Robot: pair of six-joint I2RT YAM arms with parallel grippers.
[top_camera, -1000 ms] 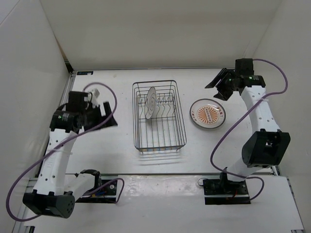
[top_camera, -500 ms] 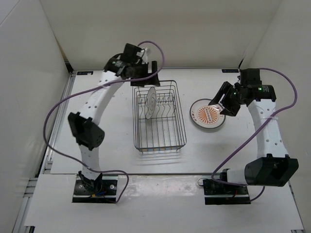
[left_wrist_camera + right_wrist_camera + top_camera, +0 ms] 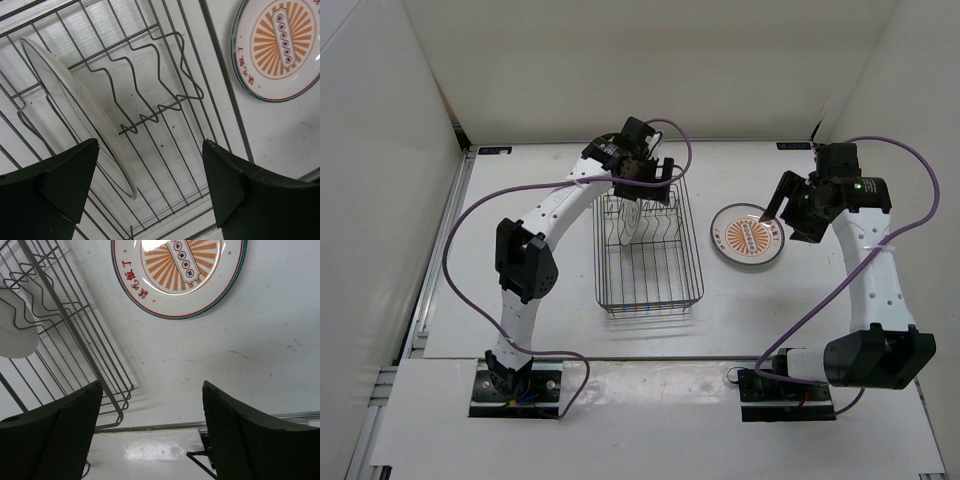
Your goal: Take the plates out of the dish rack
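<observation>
White plate (image 3: pixel 65 110) upright in wire rack (image 3: pixel 650 270)

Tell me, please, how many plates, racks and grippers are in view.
Plates: 2, the upright plate in the dish rack and the flat plate beside it.
Dish racks: 1
Grippers: 2, left gripper and right gripper
Total: 5
</observation>
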